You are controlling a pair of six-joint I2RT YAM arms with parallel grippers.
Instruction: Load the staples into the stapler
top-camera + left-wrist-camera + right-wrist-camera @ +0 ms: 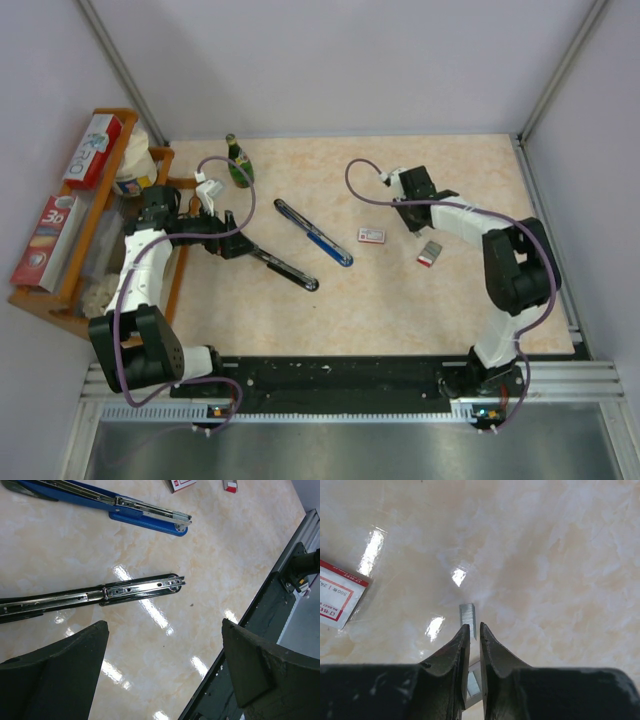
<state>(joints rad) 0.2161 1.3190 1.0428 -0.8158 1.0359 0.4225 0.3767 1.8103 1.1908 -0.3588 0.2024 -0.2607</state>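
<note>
Top: staple box [371, 236] on bench [420, 310], right gripper [408, 220] at its 2 o'clock. Left wrist: left gripper [165, 627] wide open, black stapler [100, 594] at 11. Right wrist: barely open, near staple strip [468, 616]. Prob. light, brittle; pinch flat sides gently.

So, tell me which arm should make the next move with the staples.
Probably right: the right gripper is opening near a staple strip, not yet holding it. The left gripper hangs open and empty near the black stapler.

Stapler [285, 270] on table [400, 300], second stapler [315, 233] behind, staples box [371, 236] right, tray [430, 253] farther right
</note>
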